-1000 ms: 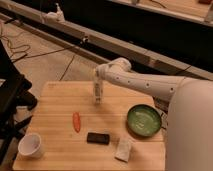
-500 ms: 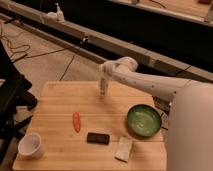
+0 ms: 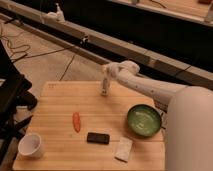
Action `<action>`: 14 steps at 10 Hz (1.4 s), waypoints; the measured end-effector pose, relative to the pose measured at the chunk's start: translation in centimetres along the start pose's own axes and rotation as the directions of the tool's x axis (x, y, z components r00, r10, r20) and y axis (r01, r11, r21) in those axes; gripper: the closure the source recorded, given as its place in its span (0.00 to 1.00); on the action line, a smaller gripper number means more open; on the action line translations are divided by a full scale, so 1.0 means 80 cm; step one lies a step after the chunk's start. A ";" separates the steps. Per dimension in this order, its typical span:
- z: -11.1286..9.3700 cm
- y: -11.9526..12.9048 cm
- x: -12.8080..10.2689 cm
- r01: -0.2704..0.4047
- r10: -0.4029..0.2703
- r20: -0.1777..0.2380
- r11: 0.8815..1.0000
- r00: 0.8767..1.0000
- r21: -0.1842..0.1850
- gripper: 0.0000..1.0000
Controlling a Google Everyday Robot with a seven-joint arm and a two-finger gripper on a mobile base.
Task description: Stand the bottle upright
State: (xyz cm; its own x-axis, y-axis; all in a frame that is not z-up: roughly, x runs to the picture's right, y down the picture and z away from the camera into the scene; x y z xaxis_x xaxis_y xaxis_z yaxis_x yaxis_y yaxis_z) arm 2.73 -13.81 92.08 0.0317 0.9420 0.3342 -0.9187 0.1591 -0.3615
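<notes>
The bottle (image 3: 104, 89) is a small slim whitish thing that stands upright near the far edge of the wooden table (image 3: 55, 102). My gripper (image 3: 109, 67) is right above it, at its top, and is shut on it. The white arm reaches in from the right. The bottle's base is at or just above the tabletop; I cannot tell which.
A green bowl (image 3: 144, 119) sits at the right. A red-orange carrot-like piece (image 3: 76, 121), a black flat object (image 3: 98, 138) and a flat whitish packet (image 3: 123, 149) lie towards the front. A white cup (image 3: 31, 145) stands at the front left. A dark chair (image 3: 12, 100) is left of the table.
My gripper has moved a little to the right and towards the far edge, and the bottle has gone with it, staying upright.
</notes>
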 end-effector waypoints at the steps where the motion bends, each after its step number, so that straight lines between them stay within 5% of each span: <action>1: 0.003 -0.001 0.002 0.004 -0.004 0.004 1.000 1.000 0.000 1.00; 6: 0.009 0.000 0.003 0.028 -0.028 0.001 1.000 1.000 0.011 0.96; 11: -0.001 0.014 -0.017 0.063 -0.063 0.030 0.998 0.998 0.001 0.45; 14: -0.006 0.020 -0.016 0.075 -0.075 0.032 0.997 0.997 -0.003 0.39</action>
State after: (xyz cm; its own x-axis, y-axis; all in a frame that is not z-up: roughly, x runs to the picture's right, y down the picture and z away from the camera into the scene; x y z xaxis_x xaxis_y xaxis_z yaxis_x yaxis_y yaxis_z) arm 1.44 -14.61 90.65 0.0875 0.9174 0.3882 -0.9125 0.2301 -0.3382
